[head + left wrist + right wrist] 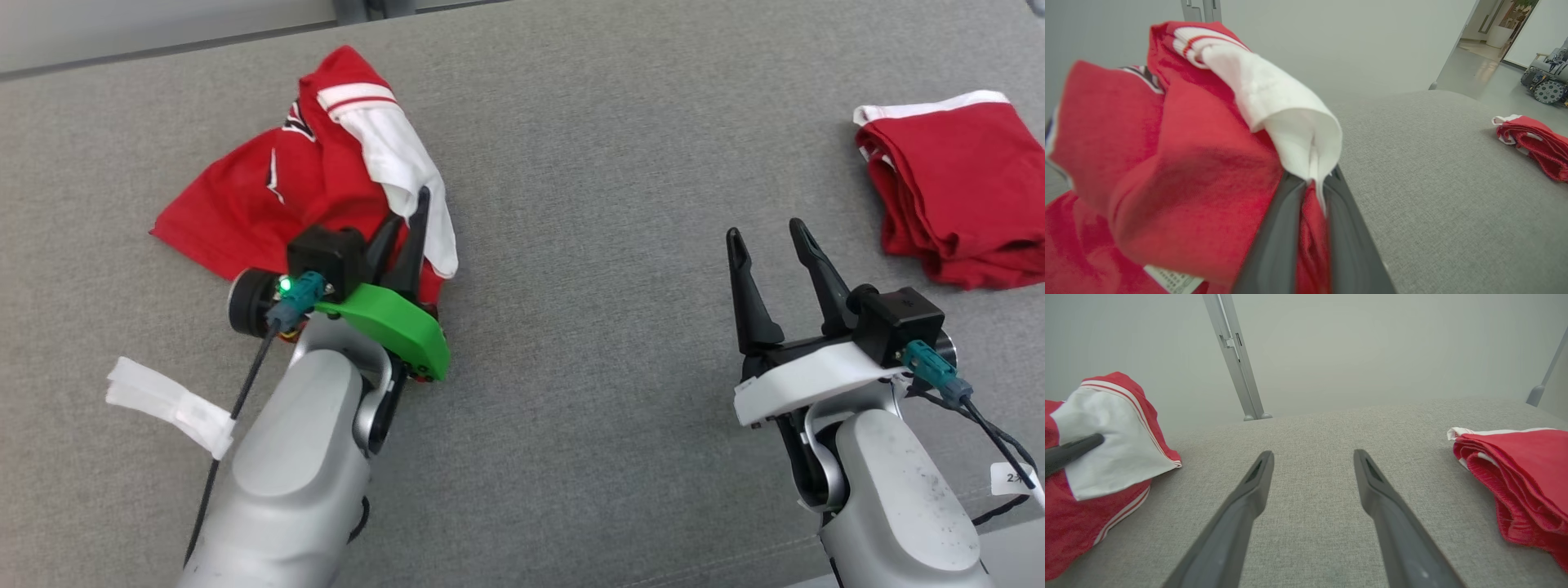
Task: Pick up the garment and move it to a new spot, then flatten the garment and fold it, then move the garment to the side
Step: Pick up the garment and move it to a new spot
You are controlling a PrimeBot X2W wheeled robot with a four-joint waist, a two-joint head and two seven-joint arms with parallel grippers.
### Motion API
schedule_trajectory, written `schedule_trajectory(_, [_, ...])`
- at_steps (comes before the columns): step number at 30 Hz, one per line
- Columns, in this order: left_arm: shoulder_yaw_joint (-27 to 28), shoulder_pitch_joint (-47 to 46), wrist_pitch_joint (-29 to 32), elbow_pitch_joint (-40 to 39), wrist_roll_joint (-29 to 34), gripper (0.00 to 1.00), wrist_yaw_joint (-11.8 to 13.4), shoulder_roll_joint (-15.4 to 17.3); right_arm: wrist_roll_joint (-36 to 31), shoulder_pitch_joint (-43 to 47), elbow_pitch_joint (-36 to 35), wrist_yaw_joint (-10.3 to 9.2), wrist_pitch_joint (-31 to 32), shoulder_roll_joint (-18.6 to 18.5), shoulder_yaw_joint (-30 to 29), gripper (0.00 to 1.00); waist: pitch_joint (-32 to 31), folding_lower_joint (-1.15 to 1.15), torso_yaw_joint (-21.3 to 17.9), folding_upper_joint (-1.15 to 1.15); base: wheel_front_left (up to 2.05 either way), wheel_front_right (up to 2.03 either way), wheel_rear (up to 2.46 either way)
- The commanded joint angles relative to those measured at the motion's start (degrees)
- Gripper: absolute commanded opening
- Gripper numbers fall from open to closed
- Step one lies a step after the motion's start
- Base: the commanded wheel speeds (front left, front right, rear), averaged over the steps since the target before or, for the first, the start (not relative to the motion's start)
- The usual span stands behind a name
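A crumpled red and white garment (310, 175) lies bunched at the left of the grey table (571, 163). My left gripper (408, 212) is shut on a fold of it, red and white cloth pinched between the dark fingers (1278, 228). In the left wrist view the garment (1167, 163) rises in a heap over the fingertips. My right gripper (771, 237) hovers open over bare table at the right, nothing between its fingers (1241, 506). The right wrist view catches the garment (1106, 437) at its left edge with a left finger against the white part.
A folded red garment with white trim (955, 188) lies at the table's far right, seen too in the right wrist view (1519, 477) and the left wrist view (1535, 143). A white tape tag (167, 404) hangs off my left arm's cable. A metal post (1235, 355) stands behind the table.
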Motion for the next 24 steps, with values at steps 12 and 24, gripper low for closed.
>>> schedule_trajectory(12, [-13.63, 3.43, 0.00, -3.72, -9.10, 0.37, 7.08, 0.32, 1.68, 1.55, 0.26, -0.06, 0.01, 0.04, -0.33, 1.00, -2.04, 0.00, -3.45, 0.00, 0.00, 0.00, 0.00])
schedule_trajectory(24, [-1.36, 12.50, 0.00, -12.00, 0.06, 1.00, 11.38, 0.88, 0.14, 2.92, 1.09, -0.06, 0.01, -0.01, -1.22, 1.00, -5.49, 0.00, 1.96, 0.00, 0.00, 0.00, 0.00])
